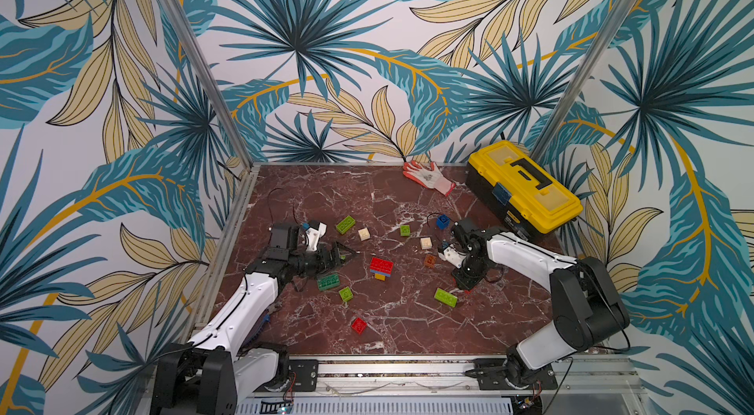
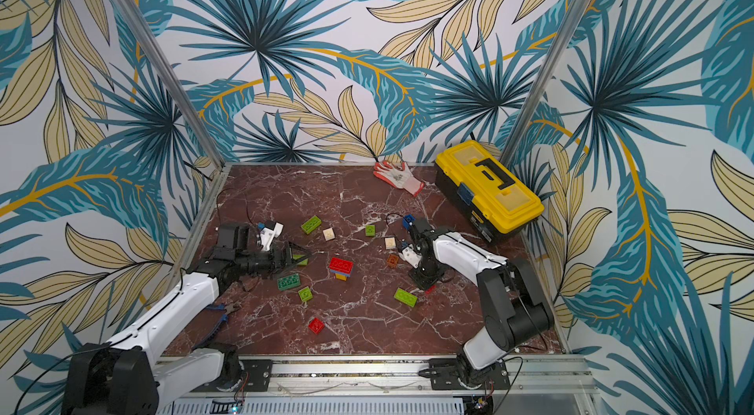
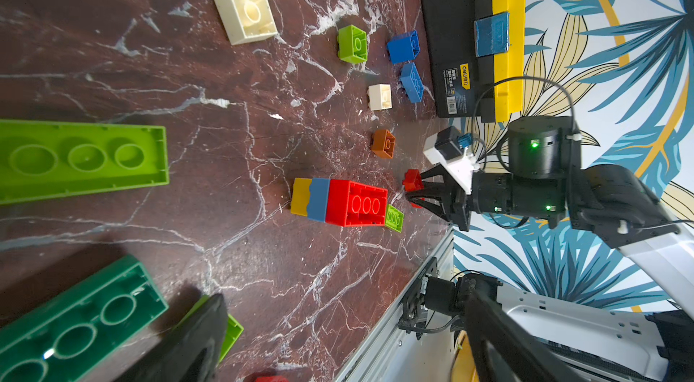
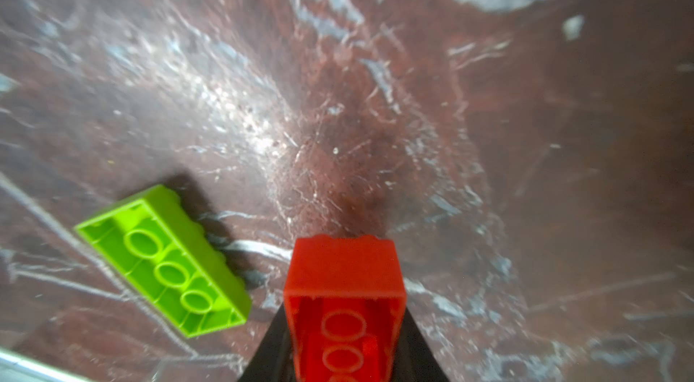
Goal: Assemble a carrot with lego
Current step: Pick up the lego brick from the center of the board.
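Low over the table [image 1: 408,319], my right hand [image 3: 413,192] is clamped on a red brick [image 4: 343,275], just beside a lime brick [image 4: 165,260]. Across the table, my left hand [image 1: 350,255] has its fingers spread wide.

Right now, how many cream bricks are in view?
2. One cream brick sits beside a light-green oblong brick; the other cream brick sits just beyond the orange brick. More may be hidden.

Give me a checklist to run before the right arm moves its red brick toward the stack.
1. Right gripper shut on red brick: ok.
2. Red brick lifted off the table: cannot tell.
3. Lime brick apart from red brick: ok.
4. Stack standing, red over blue over yellow: ok.
5. Left gripper open, clear of stack: ok.
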